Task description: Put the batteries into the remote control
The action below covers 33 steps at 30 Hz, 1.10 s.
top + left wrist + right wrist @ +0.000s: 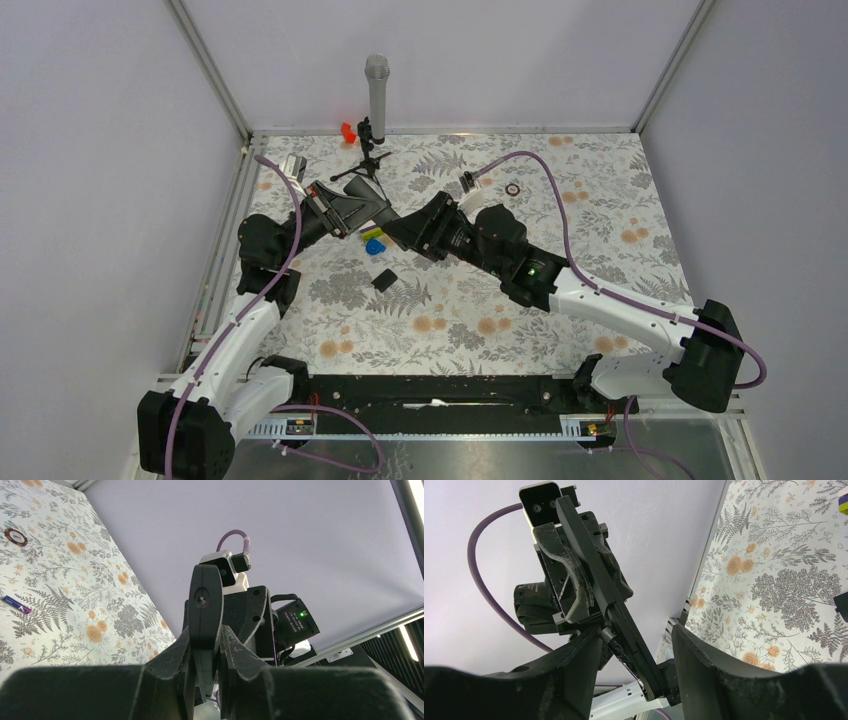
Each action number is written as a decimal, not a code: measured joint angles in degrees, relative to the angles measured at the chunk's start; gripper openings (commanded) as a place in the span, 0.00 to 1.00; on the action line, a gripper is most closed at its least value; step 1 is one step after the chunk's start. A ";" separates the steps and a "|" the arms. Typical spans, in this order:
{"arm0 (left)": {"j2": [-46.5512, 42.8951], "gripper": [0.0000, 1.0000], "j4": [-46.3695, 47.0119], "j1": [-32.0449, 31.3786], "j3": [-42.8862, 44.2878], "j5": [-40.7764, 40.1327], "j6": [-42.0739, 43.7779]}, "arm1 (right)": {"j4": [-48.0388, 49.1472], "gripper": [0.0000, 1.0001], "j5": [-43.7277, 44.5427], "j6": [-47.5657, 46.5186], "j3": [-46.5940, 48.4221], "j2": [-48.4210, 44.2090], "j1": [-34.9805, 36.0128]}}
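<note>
Near me: small flat black square [382,280] on floral-print worktop [450,325]. Left gripper [207,666] jaws clamp remote control [205,605], a slim matte black bar, held above worktop. Right gripper [634,637] jaws spread, flanking bar's end. Grey microphone [377,90] beyond.

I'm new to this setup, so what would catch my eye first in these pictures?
Over the floral table, the left gripper clamps the black remote control while the right gripper spreads its jaws around it. Behind them, a grey microphone stands at the back edge.
</note>
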 measured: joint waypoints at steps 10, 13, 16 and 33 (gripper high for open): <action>0.00 0.00 -0.04 0.00 0.00 -0.07 -1.16 | 1.46 0.48 0.63 0.66 -0.02 -0.02 0.00; 0.02 0.00 0.02 0.00 -0.02 -0.22 -1.62 | 1.66 0.47 0.72 0.70 -0.09 -0.02 0.00; 0.02 0.00 -0.04 0.00 -0.02 -0.31 -1.68 | 1.66 0.46 0.81 0.74 -0.42 -0.02 0.00; 0.13 0.00 0.74 0.00 -0.52 -0.87 -1.84 | 1.03 0.85 1.05 -0.85 -0.76 -0.04 -0.39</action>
